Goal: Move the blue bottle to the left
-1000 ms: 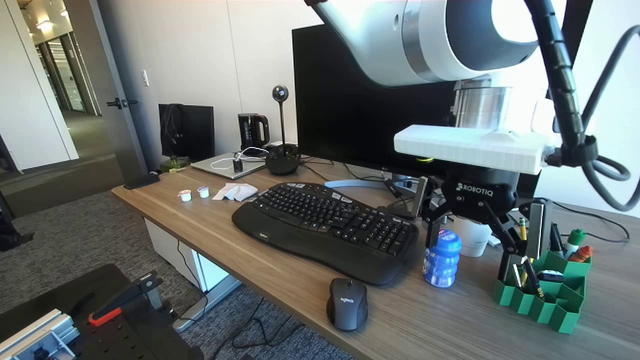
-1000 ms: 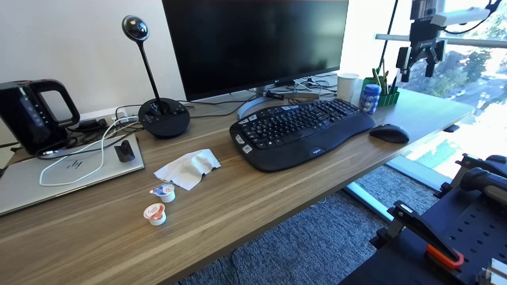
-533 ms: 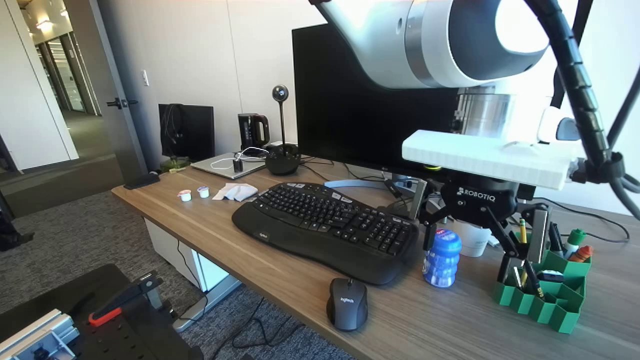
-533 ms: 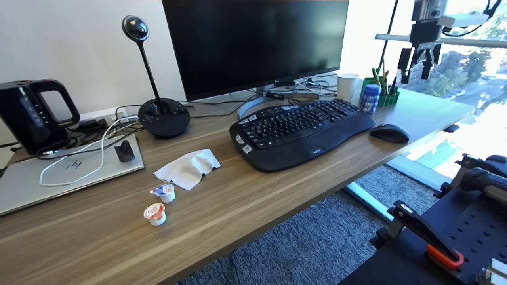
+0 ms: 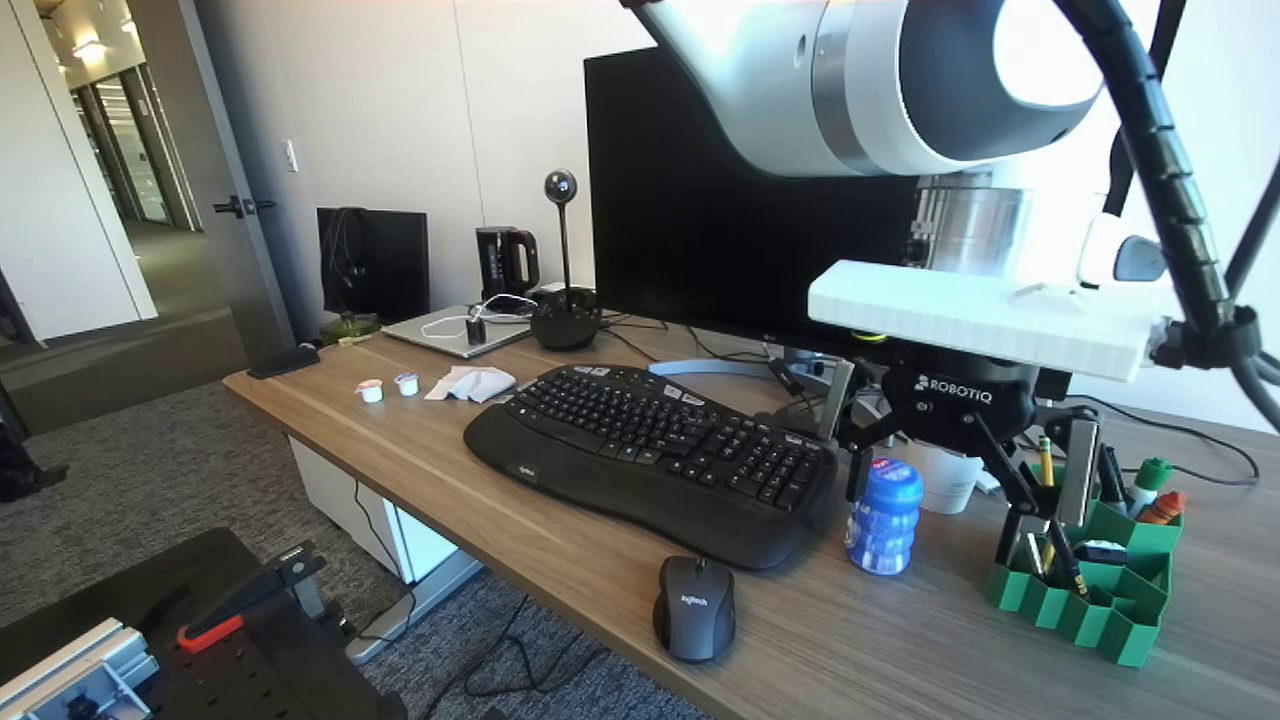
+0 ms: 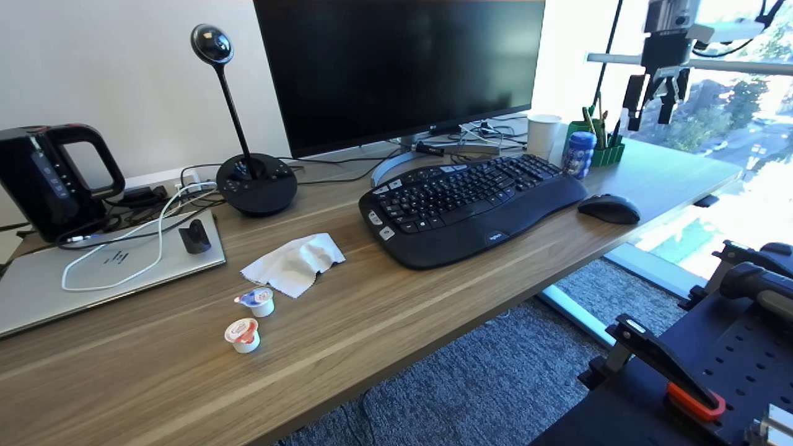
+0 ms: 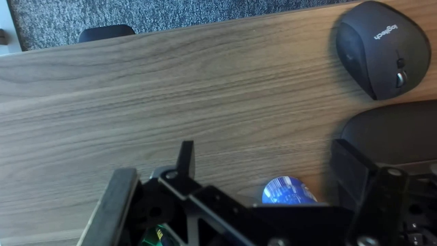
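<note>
The desk (image 7: 191,102) stretches wide between the blue bottle (image 7: 287,192) and its edge (image 7: 211,25).

The wood-grain worktop (image 6: 378,319) before me holds a black keyboard (image 6: 474,210). By its right end stand an upright blue bottle (image 6: 579,155), a white cup (image 6: 543,136) on the far side and a green pen holder (image 6: 609,155); a mouse (image 6: 610,209) sits nearer. To the left lie a white cloth (image 6: 296,263), 2 small tubs (image 6: 245,339) and a silver laptop (image 6: 139,263).
</note>
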